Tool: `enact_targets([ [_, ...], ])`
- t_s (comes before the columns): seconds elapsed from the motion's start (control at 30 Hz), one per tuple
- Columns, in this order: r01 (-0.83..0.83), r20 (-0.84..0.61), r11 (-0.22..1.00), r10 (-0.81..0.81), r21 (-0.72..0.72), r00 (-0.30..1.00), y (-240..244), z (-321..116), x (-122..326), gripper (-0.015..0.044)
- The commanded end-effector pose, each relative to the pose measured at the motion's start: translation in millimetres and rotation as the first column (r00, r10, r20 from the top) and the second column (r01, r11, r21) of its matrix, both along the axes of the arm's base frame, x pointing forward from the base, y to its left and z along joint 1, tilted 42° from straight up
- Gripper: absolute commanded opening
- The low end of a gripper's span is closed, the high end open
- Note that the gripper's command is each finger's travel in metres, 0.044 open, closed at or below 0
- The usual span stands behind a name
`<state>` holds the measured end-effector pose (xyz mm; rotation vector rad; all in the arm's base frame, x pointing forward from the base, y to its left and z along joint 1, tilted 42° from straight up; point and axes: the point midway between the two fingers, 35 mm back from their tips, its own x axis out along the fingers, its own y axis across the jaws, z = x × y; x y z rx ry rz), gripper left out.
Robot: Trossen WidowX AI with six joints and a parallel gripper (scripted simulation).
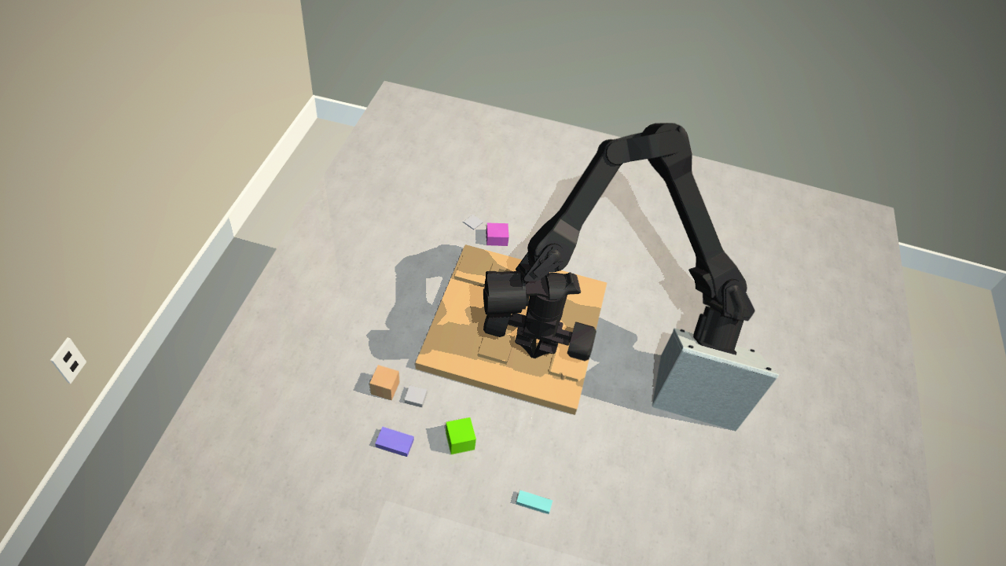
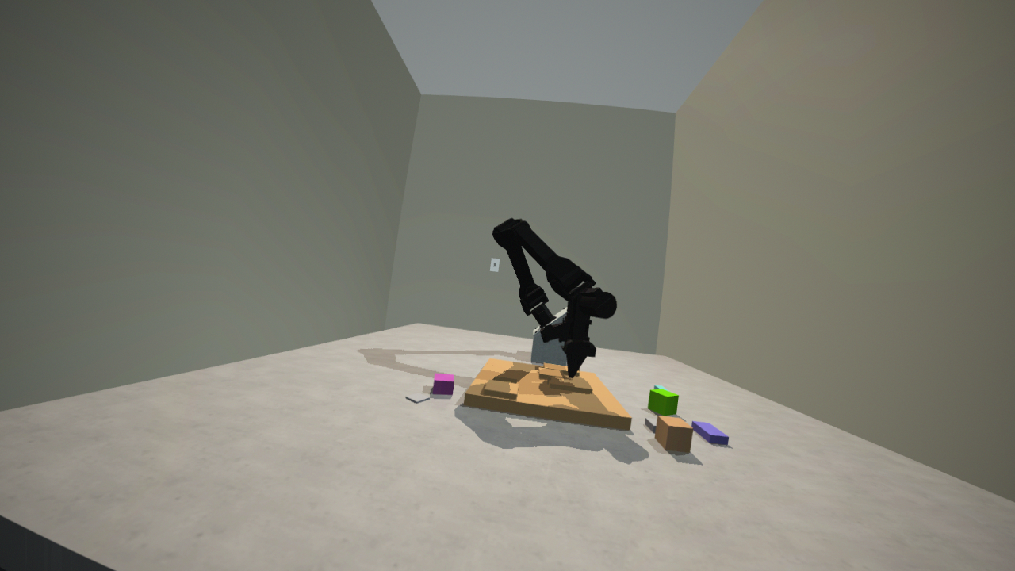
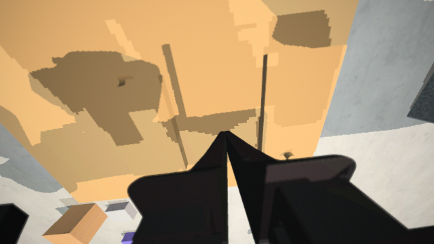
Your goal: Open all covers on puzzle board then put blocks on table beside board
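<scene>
The wooden puzzle board (image 1: 485, 378) (image 2: 546, 417) (image 3: 102, 190) lies flat under my arm. My gripper (image 1: 537, 354) (image 2: 572, 374) (image 3: 224, 135) is shut and empty, its tips low over the board among the raised covers. One wooden cover (image 1: 495, 350) is left of the tips and another cover (image 1: 568, 363) (image 3: 298, 91) is to their right in the top view. Arm and shadows hide much of the board, so I cannot tell which wells are uncovered. An orange block (image 1: 383, 382) (image 2: 673, 434) (image 3: 78, 224), a green block (image 1: 460, 435) (image 2: 663, 401) and a magenta block (image 1: 497, 233) (image 2: 443, 384) rest off the board.
A purple block (image 1: 394, 441) (image 2: 710, 432), a light grey block (image 1: 416, 395) (image 3: 122, 211) and a cyan block (image 1: 534, 501) also lie on the table. A thin pale piece (image 1: 471, 222) (image 2: 417, 399) is beside the magenta block. The arm's grey pedestal (image 1: 714, 387) stands right of the board.
</scene>
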<state>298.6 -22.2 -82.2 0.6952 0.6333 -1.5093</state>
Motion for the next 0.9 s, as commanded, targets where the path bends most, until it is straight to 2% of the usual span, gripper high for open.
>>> enact_targets([
  [0.0,-0.002,-0.002,1.0,0.002,-0.004,1.0,-3,0,0,0.0],
  [0.87,-0.003,-0.003,1.0,0.003,-0.002,1.0,-21,17,1,0.0],
])
